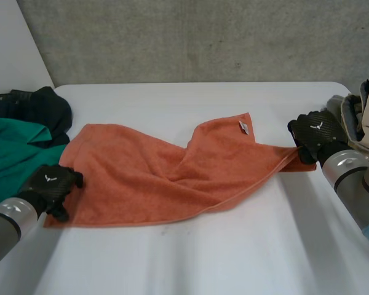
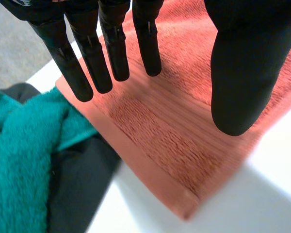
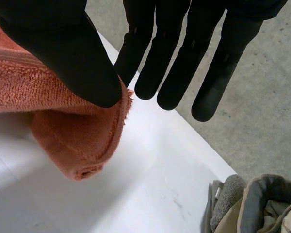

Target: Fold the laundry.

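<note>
- The orange towel [image 1: 166, 166] lies spread on the white table [image 1: 234, 258]. It is rumpled, with a crease running from its far edge across its middle and a small label [image 1: 244, 127] at its far right corner.
- The left hand [image 1: 49, 184] is at the towel's near left corner. In the left wrist view its fingers [image 2: 114, 53] are straight and its thumb [image 2: 242, 73] stands well apart from them. The corner lies beneath, and nothing is pinched.
- The right hand [image 1: 317, 132] is at the towel's right end. In the right wrist view its thumb [image 3: 63, 53] presses the towel's edge against the straight fingers [image 3: 179, 63], so it is clamped on the towel. A rolled bit of corner hangs below the thumb.
- A green cloth [image 1: 9, 150] and a black garment [image 1: 37, 107] lie at the towel's left edge, and the green cloth touches that edge near the left hand. Beige and grey clothes [image 1: 363, 117] sit just past the towel's right end.
- Only one end looks held. If the right hand pulls before the left hand closes, the towel would likely slide and bunch instead of stretching flat.
- The left hand could catch the green cloth along with the corner as it closes, since the two touch there.
- The right hand's pinch sits close to the edge, so a sharp tug might slip it free.
- If the crease is left unsmoothed, it would probably be folded in.
</note>
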